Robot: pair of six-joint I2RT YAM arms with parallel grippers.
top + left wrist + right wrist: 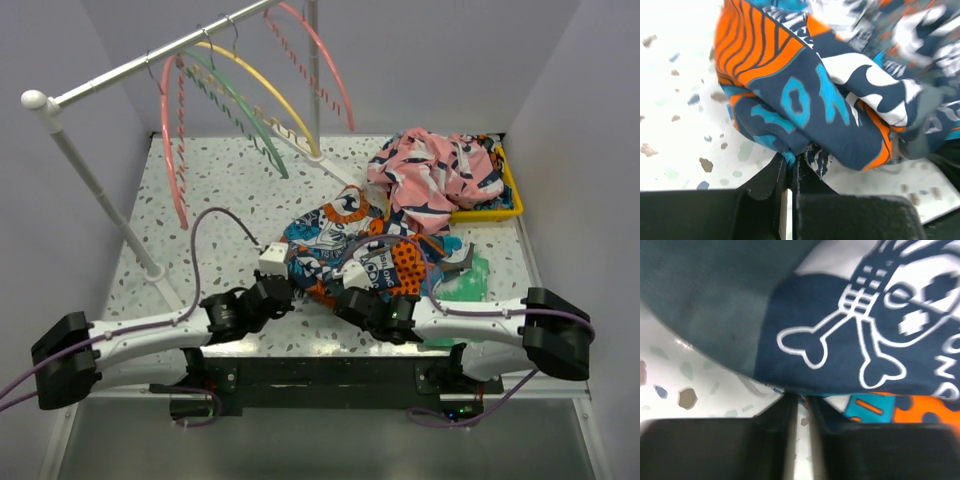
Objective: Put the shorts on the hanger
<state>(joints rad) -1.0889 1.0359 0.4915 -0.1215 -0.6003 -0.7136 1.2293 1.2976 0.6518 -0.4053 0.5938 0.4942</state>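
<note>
Nearest, the left end effector [790, 161] is clenched on a thin fold at the near edge of the shorts [830, 100], its dark blocky fingers almost touching. The right end effector [799, 401] likewise pinches the hem, under a white skull-and-bones print. On the speckled terrazzo tabletop [220, 190] the shorts lie mid-way back in a crumpled, floppy heap of orange, navy, teal and white cloth. Just right of them sits a green tie-dye cloth [468, 280]. Farther back, a yellow tray [512, 190] holds a rumpled pink patterned garment [440, 170]. Farthest, the hanger [166, 140], a smooth pink plastic arch with a zigzag bar, hangs from a rail [120, 68], well apart from the shorts
</note>
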